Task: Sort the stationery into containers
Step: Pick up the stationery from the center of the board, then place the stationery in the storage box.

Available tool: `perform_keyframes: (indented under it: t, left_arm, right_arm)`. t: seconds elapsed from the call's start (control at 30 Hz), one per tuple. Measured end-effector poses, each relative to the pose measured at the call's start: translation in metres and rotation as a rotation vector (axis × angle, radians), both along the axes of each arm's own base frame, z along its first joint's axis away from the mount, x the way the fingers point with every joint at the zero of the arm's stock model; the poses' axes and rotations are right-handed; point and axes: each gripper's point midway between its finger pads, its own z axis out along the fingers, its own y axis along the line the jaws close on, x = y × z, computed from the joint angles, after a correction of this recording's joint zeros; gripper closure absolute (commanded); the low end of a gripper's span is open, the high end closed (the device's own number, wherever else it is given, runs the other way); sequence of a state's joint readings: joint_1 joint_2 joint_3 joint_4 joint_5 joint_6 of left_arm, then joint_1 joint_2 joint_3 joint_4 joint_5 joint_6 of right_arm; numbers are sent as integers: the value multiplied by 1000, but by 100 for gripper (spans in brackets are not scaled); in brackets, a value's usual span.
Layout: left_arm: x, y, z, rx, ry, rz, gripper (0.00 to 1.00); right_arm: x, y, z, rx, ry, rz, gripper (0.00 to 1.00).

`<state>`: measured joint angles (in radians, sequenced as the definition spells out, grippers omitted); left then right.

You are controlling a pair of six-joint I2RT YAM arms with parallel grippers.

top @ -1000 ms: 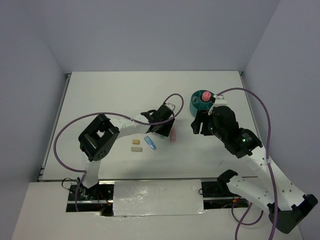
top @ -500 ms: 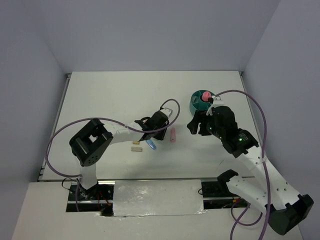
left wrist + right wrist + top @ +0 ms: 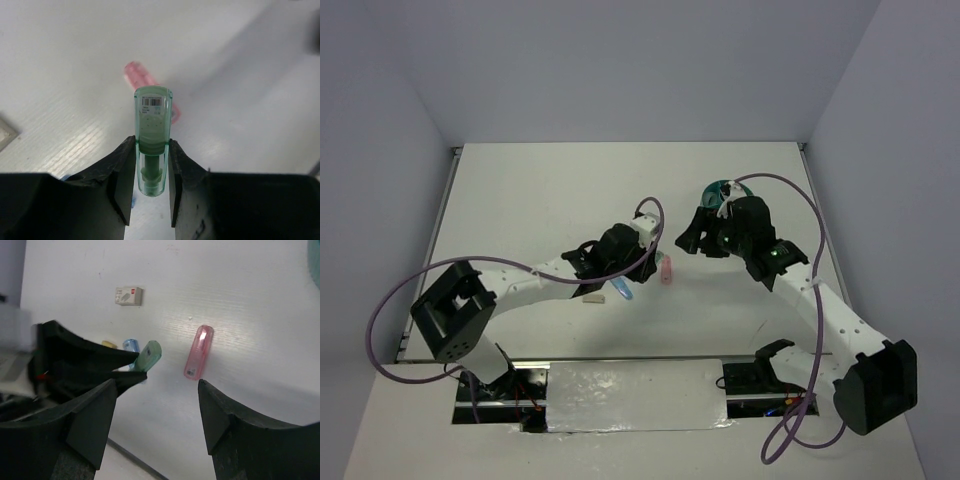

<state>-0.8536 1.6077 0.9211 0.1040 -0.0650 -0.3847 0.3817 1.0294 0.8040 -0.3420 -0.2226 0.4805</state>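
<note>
Showing the left gripper gripping the green capsule: the jaws are pressing flat against its two long sides, taking it by the lower half, while the labelled upper half is projecting past the fingertips. In the right wrist view the capsule is tilting tip-up out of the gripper, apparently clear of the table, though contact underneath cannot be ruled out. The pink capsule is lying just beyond it, the blue capsule close under the gripper, and an eraser beside that. The tub is sitting well to the right, largely hidden by the right arm. The right gripper is hovering to the right of the pink capsule with jaws spread wide and nothing between them.

Handling, as judged: the capsule is looking like a light, rigid, hollow plastic shell with glossy rounded walls, so weight is posing no problem but slip is. A grip this near one end is leaving a long free end that may be pivoting or sliding during transport. Holding across the long sides nearer mid-length, with moderate pressure, is seeming safer, since a hard squeeze could be cracking or ejecting the thin shell.
</note>
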Motion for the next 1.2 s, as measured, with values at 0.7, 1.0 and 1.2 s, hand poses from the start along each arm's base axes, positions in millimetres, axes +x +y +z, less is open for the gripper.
perform_keyframes:
  t: [0.7,1.0,1.2]
  left_arm:
    - [-31,-31,86,-296,-237,-167,95]
    - [-33,-35,91,-320,-252,-180,46]
    - [-28,-30,87,-276,-237,-143,1]
  right_arm:
    - [-13,36,-19,180,96,135,48]
    - [-19,49,1,263,52,210,100]
    - [-10,41,3,222,23,219,100]
